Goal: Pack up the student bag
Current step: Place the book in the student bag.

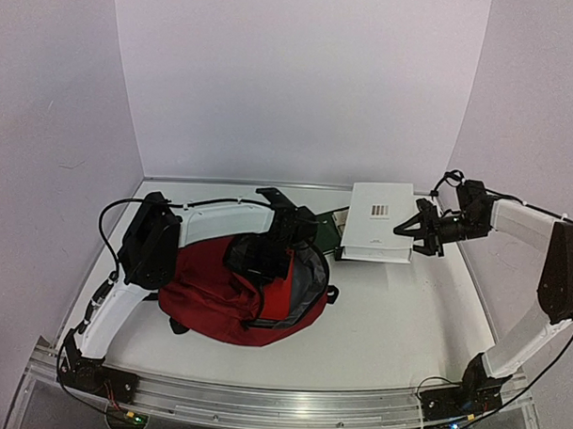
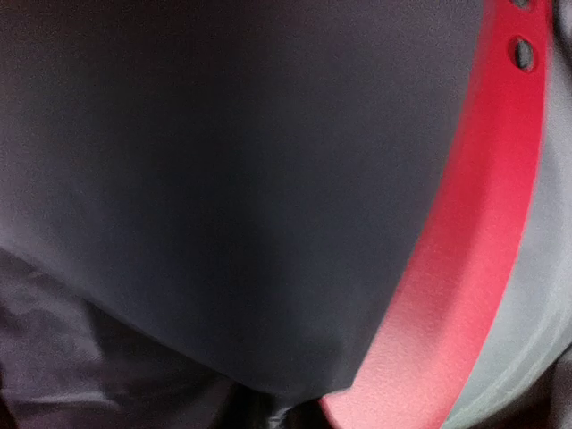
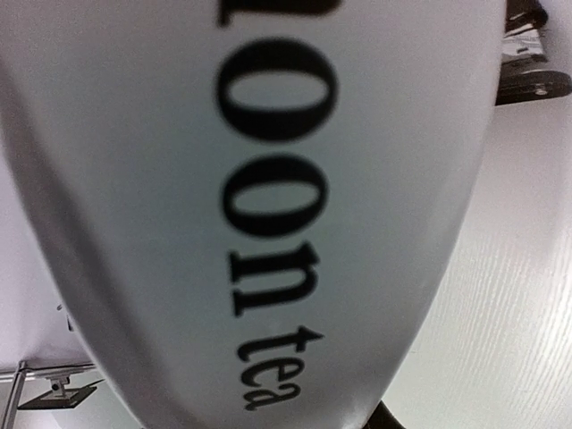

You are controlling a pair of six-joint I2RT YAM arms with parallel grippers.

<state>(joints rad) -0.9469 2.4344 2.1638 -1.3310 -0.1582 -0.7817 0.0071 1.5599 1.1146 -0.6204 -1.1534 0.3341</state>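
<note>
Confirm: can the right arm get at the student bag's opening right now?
Probably not. The left arm reaches into the student bag's open mouth, jaws inside, filling it; the right arm also looks busy, jaws on the white book.

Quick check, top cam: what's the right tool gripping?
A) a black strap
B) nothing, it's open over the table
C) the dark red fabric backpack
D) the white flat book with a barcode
D: the right tool is clamped on the edge of the white flat book with a barcode, well away from the dark red fabric backpack.
</note>
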